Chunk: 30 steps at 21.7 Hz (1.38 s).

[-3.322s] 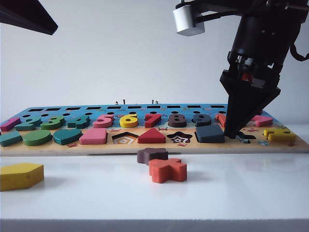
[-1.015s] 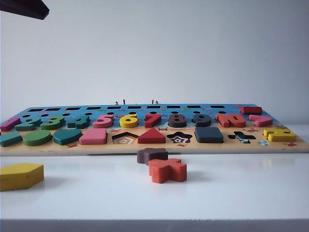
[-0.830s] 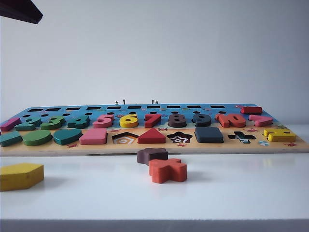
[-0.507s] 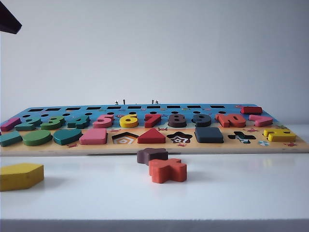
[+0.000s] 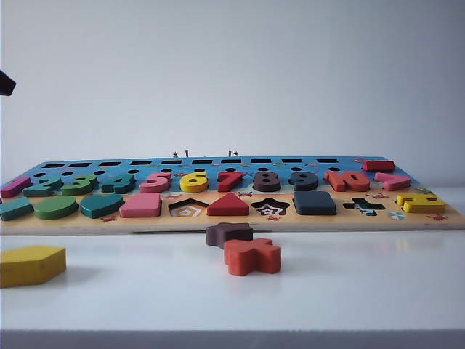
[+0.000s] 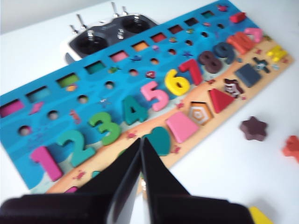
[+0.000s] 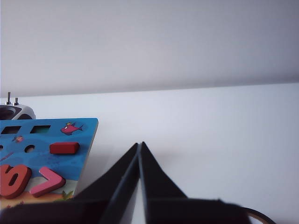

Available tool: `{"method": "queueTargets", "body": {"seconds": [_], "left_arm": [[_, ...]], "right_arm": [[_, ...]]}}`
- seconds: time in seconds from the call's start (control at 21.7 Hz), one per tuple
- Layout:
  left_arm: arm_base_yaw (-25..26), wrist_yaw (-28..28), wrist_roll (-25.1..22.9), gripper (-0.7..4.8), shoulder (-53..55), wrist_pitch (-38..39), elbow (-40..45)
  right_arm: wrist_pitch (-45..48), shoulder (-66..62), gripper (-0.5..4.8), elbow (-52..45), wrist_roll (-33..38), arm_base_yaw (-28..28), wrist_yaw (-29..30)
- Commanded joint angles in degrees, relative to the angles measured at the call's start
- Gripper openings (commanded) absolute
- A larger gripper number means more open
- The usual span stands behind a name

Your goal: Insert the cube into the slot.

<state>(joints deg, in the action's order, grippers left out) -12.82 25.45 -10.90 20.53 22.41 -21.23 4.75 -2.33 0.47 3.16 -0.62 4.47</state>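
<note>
**Both grippers closed and empty, raised clear of the table**

The left gripper (image 6: 141,142) has its two dark fingers pressed together into a single point, nothing between them. It hangs raised and tilted downward. In the exterior view only a small dark tip of the left arm (image 5: 6,83) shows at the left edge. The right gripper (image 7: 140,145) is likewise closed, fingers meeting at the tips and holding nothing, pointing roughly level. The right arm is outside the exterior view.
</note>
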Motion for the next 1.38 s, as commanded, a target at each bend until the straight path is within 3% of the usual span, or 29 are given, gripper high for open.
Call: {"method": "queueTargets", "body": {"seconds": [0.05, 0.42, 0.83, 1.38], "left_arm": [[1.33, -2.95, -0.28, 0.17, -2.58, -3.28, 2.69], [2.99, -12.44, -0.04, 0.17, -10.47, -4.90, 10.29], [4.46, -12.72, -0.04, 0.17, -19.71, -4.87, 18.01], [4.37, -13.51, -0.26, 0.17, -20.48, -4.94, 18.75]], "right_arm": [[-2.89, 2.21, 0.00, 0.00, -0.20, 0.04, 0.00], [-3.61, 2.16, 0.00, 0.00, -0.20, -0.04, -0.02], [-3.61, 2.16, 0.00, 0.00, -0.22, -0.04, -0.02], [-3.61, 2.16, 0.00, 0.00, -0.20, -0.04, -0.02]]}}
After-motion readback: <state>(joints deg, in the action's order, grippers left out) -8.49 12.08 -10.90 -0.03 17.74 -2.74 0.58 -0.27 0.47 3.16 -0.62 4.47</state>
